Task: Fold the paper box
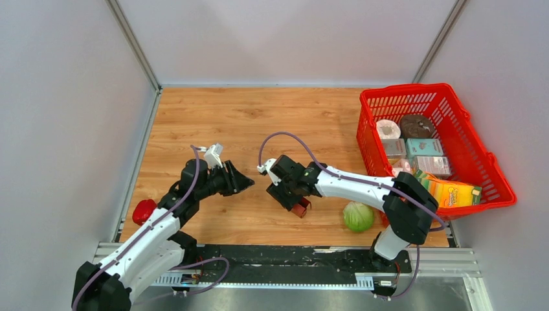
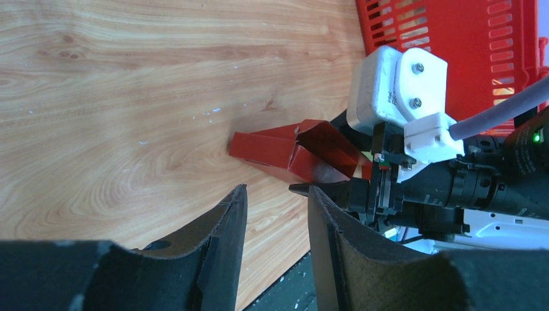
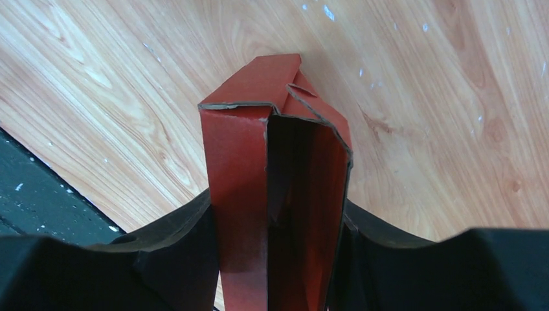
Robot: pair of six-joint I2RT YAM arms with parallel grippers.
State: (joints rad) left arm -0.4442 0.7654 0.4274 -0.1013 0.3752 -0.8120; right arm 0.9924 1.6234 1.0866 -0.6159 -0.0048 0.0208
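Right gripper clamped paper box between both fingers, 6 o'clock from table centre. Left gripper stood half open, empty, 9 o'clock of box. Print on orange carton in basket was too small to read.

We see a light wood-grain table boxed in on three sides by plain pale grey walls, with slim metal posts rising at the two far corners. Along the table's near edge runs an aluminium rail carrying a black strip. The light is even and soft.
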